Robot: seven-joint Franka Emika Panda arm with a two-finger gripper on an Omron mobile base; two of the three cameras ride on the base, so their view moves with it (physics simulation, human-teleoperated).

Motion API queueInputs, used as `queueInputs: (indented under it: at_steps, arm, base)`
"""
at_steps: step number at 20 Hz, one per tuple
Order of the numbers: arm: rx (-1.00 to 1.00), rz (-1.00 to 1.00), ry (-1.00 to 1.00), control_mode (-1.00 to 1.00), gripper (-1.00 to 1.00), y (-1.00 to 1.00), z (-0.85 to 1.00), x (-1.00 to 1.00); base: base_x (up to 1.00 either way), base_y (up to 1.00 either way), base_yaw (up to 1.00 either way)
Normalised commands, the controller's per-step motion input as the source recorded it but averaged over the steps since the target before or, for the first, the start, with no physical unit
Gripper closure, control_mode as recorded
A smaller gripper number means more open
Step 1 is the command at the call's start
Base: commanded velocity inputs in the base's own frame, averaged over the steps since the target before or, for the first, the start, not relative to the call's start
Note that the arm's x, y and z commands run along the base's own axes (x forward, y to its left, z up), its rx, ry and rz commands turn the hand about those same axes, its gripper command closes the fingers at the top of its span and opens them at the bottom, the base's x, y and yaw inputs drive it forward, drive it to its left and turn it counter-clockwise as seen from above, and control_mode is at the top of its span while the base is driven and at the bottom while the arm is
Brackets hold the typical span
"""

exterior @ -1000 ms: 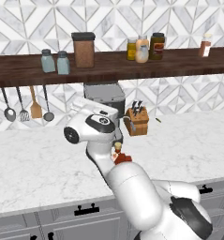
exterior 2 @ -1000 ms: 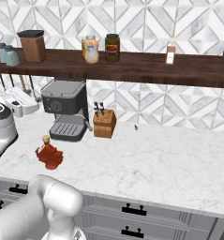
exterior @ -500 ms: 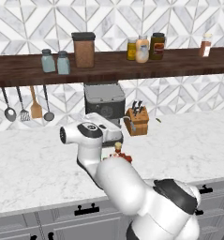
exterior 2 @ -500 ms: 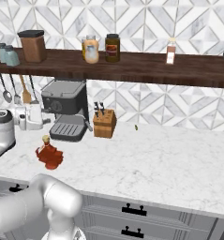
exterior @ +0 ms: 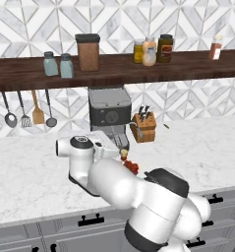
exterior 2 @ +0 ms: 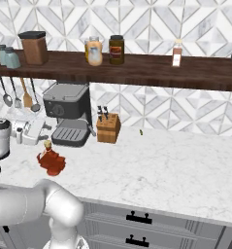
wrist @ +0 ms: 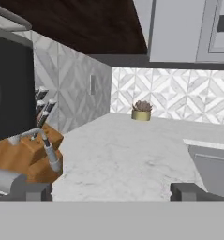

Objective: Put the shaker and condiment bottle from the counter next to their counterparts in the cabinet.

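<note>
The condiment bottle [exterior 2: 51, 161], squat and red-orange with a tan stopper, stands on the white counter in front of the coffee machine. My arm partly hides the condiment bottle [exterior: 129, 165] in the left base view. My gripper [exterior 2: 45, 130] hangs just above and left of the bottle, pointing along the counter, apart from it. The gripper [wrist: 112, 191] is open with nothing between its fingertips [wrist: 38, 191]. Two blue-grey shakers [exterior: 50, 64] [exterior: 66, 66] stand side by side at the left of the cabinet [exterior: 188, 66]. Yellow, cream and dark jars [exterior: 149, 51] cluster mid-shelf.
A black coffee machine [exterior 2: 68, 104] and a wooden knife block [exterior 2: 108, 127] stand against the tiled wall. A brown canister [exterior: 88, 51] and a slim red bottle [exterior: 216, 47] sit on the shelf. Utensils [exterior: 37, 113] hang below it. A small potted plant [wrist: 141, 111] sits far along the counter.
My arm has swung left and sunk, bringing the open hand down to just above the condiment bottle. The bottle and the shelf items have not moved.
</note>
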Motion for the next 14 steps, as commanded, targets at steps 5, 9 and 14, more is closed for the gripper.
queueInputs:
  at_steps: [5, 9, 14]
  arm:
    - [-0.05, -0.22, 0.09, -1.0, -1.0, 0.0, -0.58, -0.05]
    - [0.0, 0.0, 0.0, -1.0, -1.0, 0.0, 0.0, 0.0]
    - [0.0, -0.02, 0.0, -1.0, -1.0, 0.03, 0.0, 0.01]
  base:
    - [0.0, 0.0, 0.0]
    - [0.0, 0.0, 0.0]
    - [0.0, 0.0, 0.0]
